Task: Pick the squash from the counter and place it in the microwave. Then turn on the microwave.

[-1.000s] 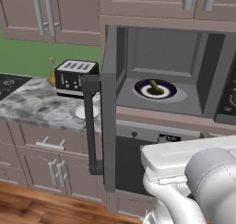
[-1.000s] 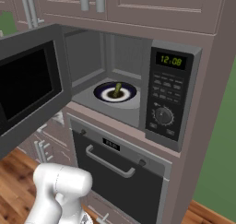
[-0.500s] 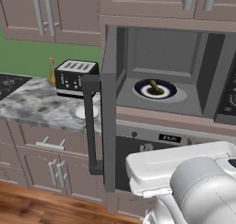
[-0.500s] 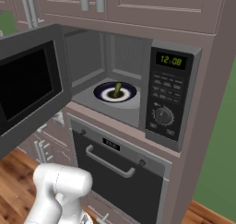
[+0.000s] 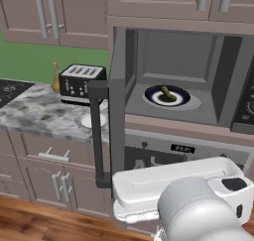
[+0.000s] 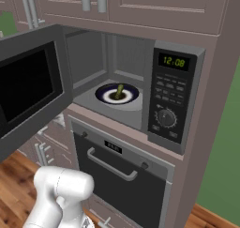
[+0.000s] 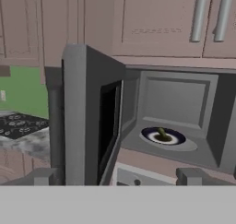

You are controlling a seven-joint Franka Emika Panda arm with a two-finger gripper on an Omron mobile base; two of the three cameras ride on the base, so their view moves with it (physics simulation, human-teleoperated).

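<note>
a: item one, the microwave (image 6: 140, 95). state?

b: built-in dark grey box, door (image 6: 30, 88) swung wide to its left, black glass facing out in the right base view. control panel (image 6: 171, 98) on its right side, green display (image 6: 173, 61) reading 12:08, rows of buttons below it, round knob (image 6: 166, 117) under those.

a: item two, the squash (image 5: 167, 93).

b: small dark olive-green piece, lying on a dark-rimmed plate (image 5: 150, 94) with a white centre, inside the microwave cavity on the round turntable. also seen in the hand view (image 7: 162, 134), same spot, on the plate.

a: item three, the gripper (image 7: 117, 176).

b: two grey finger tips (image 7: 41, 176) at the bottom of the hand view, set wide apart, nothing between them. it sits back from the microwave, in front of the open cavity, well apart from the squash.

a: item four, the counter (image 5: 44, 113).

b: grey-and-white marbled slab to the left of the microwave, over mauve-brown cabinets with silver handles. on it: a black slotted toaster (image 5: 79, 84) near the microwave door, an amber bottle (image 5: 55, 77) just beside the toaster on the side away from the microwave, a small white plate (image 5: 94, 120) close to the door's vertical bar handle (image 5: 97, 136).

a: further entries?

b: oven (image 6: 122, 175) directly below the microwave, horizontal handle. stove top (image 5: 10, 91) at the counter's far end from the microwave. upper cabinets (image 6: 140, 6) above the microwave.
</note>
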